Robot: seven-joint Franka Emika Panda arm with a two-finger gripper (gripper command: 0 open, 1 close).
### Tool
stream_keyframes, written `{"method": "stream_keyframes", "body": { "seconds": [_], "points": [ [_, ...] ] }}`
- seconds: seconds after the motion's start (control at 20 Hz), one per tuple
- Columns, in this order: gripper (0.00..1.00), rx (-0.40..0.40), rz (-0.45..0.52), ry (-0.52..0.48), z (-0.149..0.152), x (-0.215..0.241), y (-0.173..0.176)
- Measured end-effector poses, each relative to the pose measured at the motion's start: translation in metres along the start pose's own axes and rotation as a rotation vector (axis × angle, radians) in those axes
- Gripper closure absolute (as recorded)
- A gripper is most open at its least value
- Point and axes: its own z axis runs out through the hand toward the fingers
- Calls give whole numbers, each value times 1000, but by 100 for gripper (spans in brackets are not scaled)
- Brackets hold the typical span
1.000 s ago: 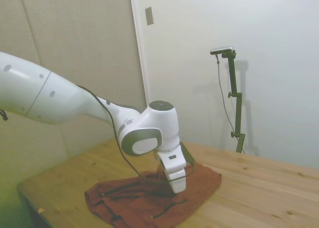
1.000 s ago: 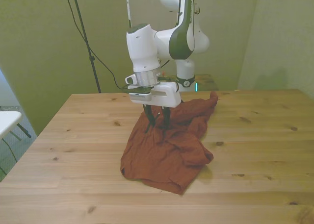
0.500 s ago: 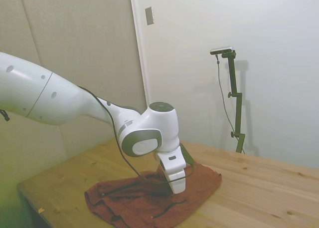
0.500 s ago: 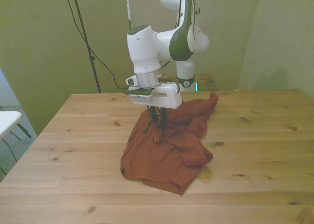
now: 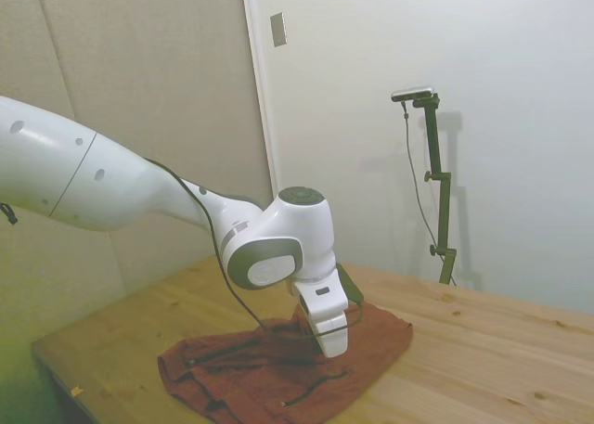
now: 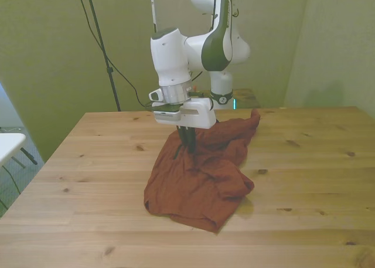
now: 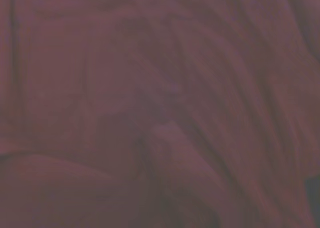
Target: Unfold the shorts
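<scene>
Right up close, the wrist view is filled edge to edge with rust-brown fabric (image 7: 165, 113), soft folds and ridges running across it, blurred and dim.

Pulling back to the front view, the shorts (image 6: 202, 180) lie in a crumpled heap on the wooden table (image 6: 310, 180), roughly mid-table. The near part of the cloth spreads toward the camera in a rumpled flap with a pointed corner; the far part trails off toward the front view's right, rising to a tip near the table's far edge. The gripper (image 6: 188, 143) points straight down over the heap's far-left portion. Its dark fingers (image 6: 187, 138) are drawn close together, almost a single dark line, and their tips are down in the cloth, pinching a ridge of it where the fabric bunches up toward them.

From the side view, the shorts (image 5: 269, 373) sit near the table's corner, dark trim lines showing across the folds. The white gripper body (image 5: 327, 336) stands just above the cloth, fingers hidden behind it there. Farther back, the white arm (image 5: 111, 187) slopes in from the picture's left, a black cable (image 5: 219, 257) looping along it.
</scene>
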Motion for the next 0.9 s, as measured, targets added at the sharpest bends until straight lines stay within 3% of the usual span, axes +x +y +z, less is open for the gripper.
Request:
{"method": "stream_keyframes", "body": {
  "seconds": [0.35,0.7,0.9],
  "points": [
    [100,71,-161,54,-59,-50,-63],
    [100,52,-466,29,-45,-146,-99],
    [100,73,-617,41,-40,-169,-107]
  ]
}}
